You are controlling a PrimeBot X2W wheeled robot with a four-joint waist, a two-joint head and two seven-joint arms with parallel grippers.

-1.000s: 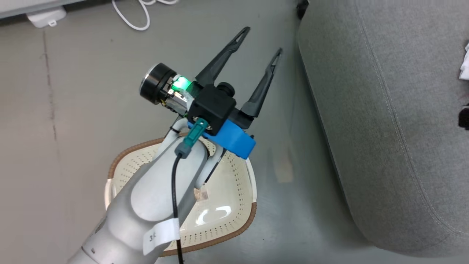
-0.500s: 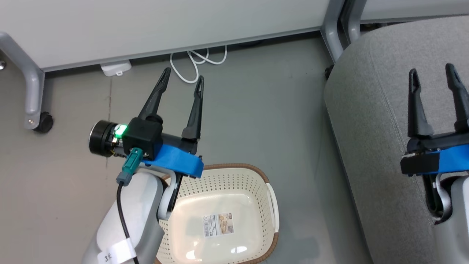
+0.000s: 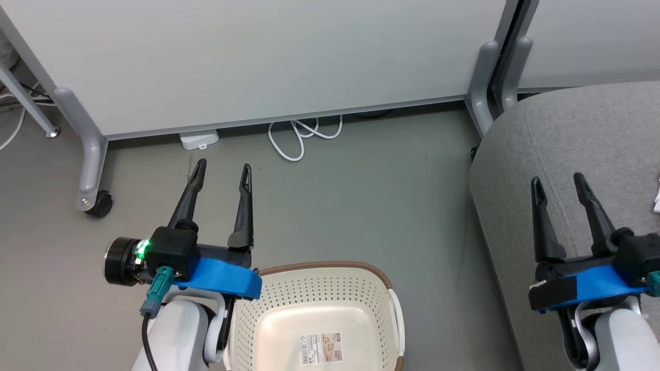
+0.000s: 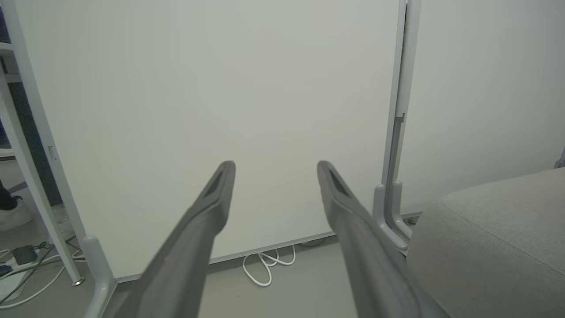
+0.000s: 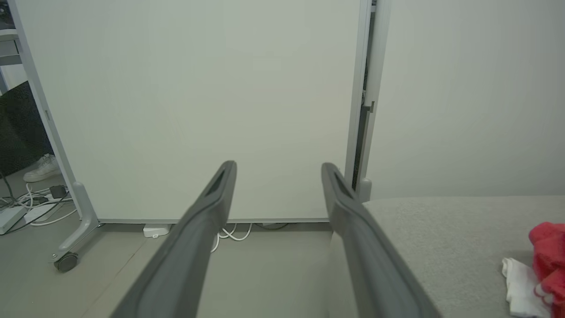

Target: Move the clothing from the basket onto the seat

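Splayed left pincer [image 4: 274,165] before white partition [image 4: 198,88]

No wording is coming through legibly anywhere. A white sticker [image 3: 322,349] is lying flat on the inner base of the basket [image 3: 330,268]. It is showing a barcode, a few lines of small print and a brownish picture, but the print is appearing too small to read.

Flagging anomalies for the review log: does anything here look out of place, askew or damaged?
Nothing stands out. The basket stands upright, its visible part empty; the red clothing lies on the seat. A white cable lies looped on the floor.
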